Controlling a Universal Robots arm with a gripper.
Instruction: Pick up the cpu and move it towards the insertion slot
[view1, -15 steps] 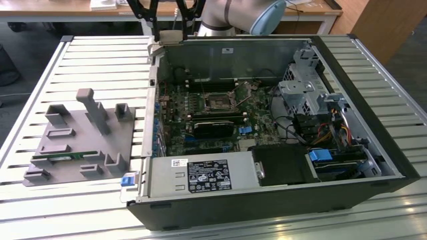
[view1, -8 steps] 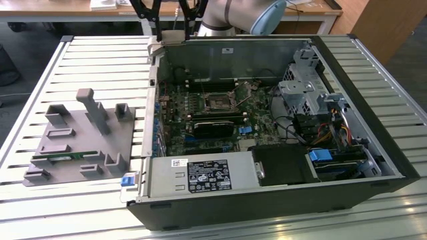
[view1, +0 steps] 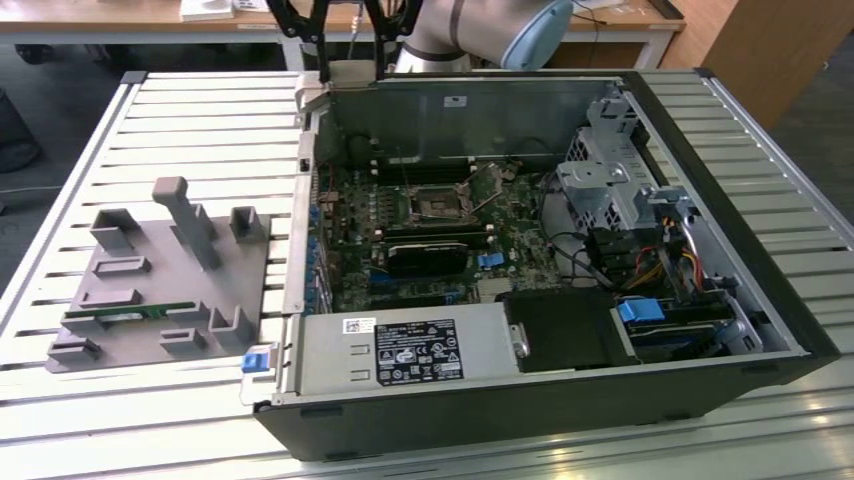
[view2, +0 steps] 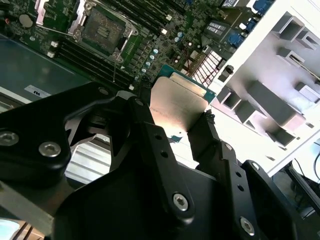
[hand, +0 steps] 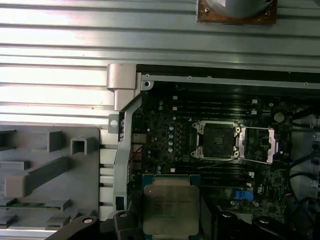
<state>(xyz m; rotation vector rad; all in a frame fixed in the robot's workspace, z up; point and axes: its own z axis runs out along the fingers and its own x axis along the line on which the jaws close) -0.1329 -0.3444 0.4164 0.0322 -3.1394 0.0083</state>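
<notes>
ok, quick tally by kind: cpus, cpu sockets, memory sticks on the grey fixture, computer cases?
cpu, gripped in the end effector: 1
insertion slot, open on the board: 1
green memory stick on the grey fixture: 1
computer case: 1
Total: 4
</notes>
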